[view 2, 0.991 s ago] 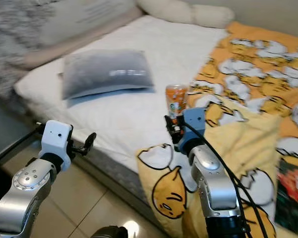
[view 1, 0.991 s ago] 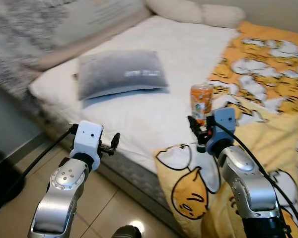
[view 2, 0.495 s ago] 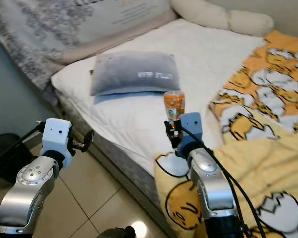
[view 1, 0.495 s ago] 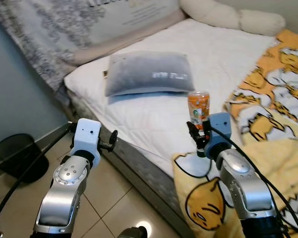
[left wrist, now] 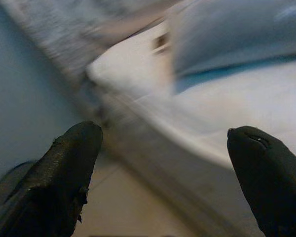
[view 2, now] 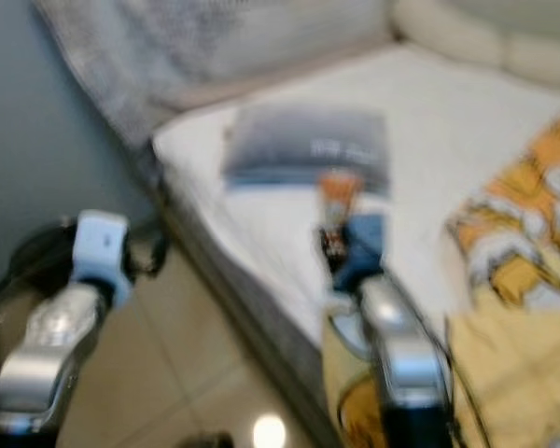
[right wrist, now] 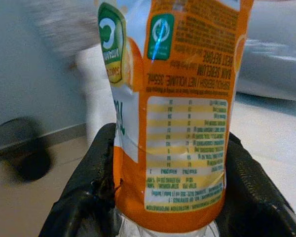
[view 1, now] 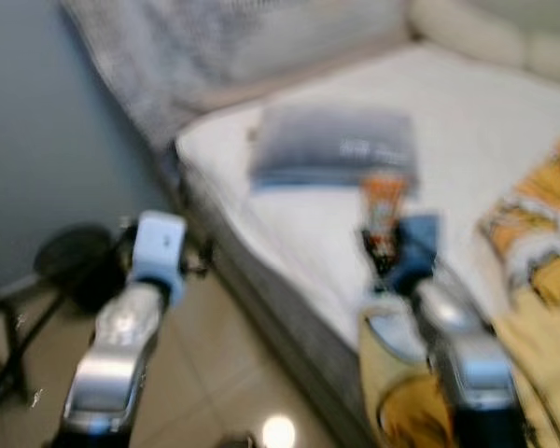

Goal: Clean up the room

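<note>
My right gripper [view 1: 381,245] is shut on an orange juice bottle [view 1: 384,201] and holds it upside down over the edge of the white bed [view 1: 467,121]. In the right wrist view the bottle's orange label [right wrist: 180,113] sits between both black fingers [right wrist: 96,187]. My left gripper [left wrist: 172,163] is open with nothing between its fingers, out over the tiled floor beside the bed. A black mesh bin [view 1: 75,275] stands on the floor at the left by the blue-grey wall. The eye views are blurred.
A grey pillow [view 1: 336,147] lies on the bed behind the bottle. A yellow and orange cartoon blanket [view 1: 541,280] hangs over the bed's near right part. A patterned bedhead cushion [view 1: 233,47] lines the far side. Tiled floor [view 1: 215,373] lies between me and the bin.
The whole picture has shifted right and blurred, so the camera is turning left toward the bin. Both arms keep their poses; the bottle stays held.
</note>
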Controlling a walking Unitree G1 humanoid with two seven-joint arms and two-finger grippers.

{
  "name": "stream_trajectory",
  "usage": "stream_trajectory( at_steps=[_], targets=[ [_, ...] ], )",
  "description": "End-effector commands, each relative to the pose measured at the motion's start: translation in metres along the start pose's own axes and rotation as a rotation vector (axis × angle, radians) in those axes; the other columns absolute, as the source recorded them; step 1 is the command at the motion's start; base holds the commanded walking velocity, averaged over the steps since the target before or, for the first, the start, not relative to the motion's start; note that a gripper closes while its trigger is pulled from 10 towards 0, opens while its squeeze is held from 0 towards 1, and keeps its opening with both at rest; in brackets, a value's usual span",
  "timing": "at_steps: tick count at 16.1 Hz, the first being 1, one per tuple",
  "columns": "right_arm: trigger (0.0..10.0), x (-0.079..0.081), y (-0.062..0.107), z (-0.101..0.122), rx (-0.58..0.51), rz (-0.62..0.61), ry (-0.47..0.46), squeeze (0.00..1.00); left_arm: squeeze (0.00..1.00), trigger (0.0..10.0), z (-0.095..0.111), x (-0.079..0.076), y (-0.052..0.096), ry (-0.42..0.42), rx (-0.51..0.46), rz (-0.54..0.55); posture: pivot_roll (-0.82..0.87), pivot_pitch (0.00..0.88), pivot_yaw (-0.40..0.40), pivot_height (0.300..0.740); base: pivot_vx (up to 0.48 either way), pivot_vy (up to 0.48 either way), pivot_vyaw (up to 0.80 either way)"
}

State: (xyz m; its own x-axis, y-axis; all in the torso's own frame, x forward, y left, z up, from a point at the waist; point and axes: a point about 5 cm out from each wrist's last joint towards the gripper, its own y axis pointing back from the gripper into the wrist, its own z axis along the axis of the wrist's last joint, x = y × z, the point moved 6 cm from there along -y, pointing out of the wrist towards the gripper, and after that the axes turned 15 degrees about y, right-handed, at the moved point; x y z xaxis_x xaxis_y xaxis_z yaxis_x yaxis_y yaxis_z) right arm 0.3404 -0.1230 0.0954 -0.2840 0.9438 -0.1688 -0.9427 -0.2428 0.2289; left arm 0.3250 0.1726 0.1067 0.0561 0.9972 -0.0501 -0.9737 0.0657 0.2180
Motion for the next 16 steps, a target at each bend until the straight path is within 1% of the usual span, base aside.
stream_trajectory(
  at_steps=[1,4,5,6,7,9,12,14,16],
  targets=[
    [10.0,0.001,0.0,0.001,0.005,0.019,0.01,0.0,0.0,10.0,0.006,-0.003,0.0,-0.011,-0.028,-0.003,0.01,0.0,0.061,0.74,0.0,0.0,0.8],
    [10.0,0.002,0.001,0.002,0.001,0.034,0.007,0.0,0.0,10.0,0.006,-0.007,0.002,0.049,-0.037,-0.026,0.01,0.0,0.059,0.74,0.0,0.0,0.8],
    [10.0,0.001,0.001,0.002,0.001,0.033,0.006,0.0,0.0,10.0,0.006,-0.007,0.002,0.05,-0.038,-0.027,0.01,0.0,0.059,0.74,0.0,0.0,0.8],
    [10.0,0.004,0.0,0.001,0.009,0.036,0.012,0.0,0.0,10.0,0.004,-0.003,0.002,0.054,-0.036,-0.013,0.0,0.0,0.06,0.74,0.0,0.0,0.8],
    [10.0,0.003,-0.002,0.002,0.008,0.019,0.072,0.0,0.0,10.0,0.005,-0.003,0.0,0.047,-0.035,-0.011,0.0,0.0,0.058,0.74,0.289,0.0,0.0],
    [10.0,-0.005,-0.005,0.0,0.025,-0.024,0.077,0.0,0.0,10.0,0.004,-0.004,-0.001,0.044,-0.036,-0.013,-0.01,0.0,0.063,0.74,0.294,0.0,0.0],
    [10.0,0.0,-0.007,0.005,-0.005,0.012,0.12,0.0,0.0,10.0,0.004,-0.003,-0.003,0.043,-0.037,-0.013,0.0,0.0,0.059,0.74,0.304,0.0,0.0],
    [10.0,0.008,-0.008,0.006,-0.001,0.054,0.129,0.0,0.0,10.0,0.008,0.0,-0.007,0.044,-0.048,-0.006,-0.01,0.0,0.064,0.74,0.307,0.0,0.8],
    [10.0,0.007,-0.009,0.007,-0.011,0.057,0.143,0.0,0.0,10.0,0.01,-0.002,-0.009,0.044,-0.052,-0.009,-0.02,0.0,0.069,0.74,0.307,0.0,0.8]
  ],
)
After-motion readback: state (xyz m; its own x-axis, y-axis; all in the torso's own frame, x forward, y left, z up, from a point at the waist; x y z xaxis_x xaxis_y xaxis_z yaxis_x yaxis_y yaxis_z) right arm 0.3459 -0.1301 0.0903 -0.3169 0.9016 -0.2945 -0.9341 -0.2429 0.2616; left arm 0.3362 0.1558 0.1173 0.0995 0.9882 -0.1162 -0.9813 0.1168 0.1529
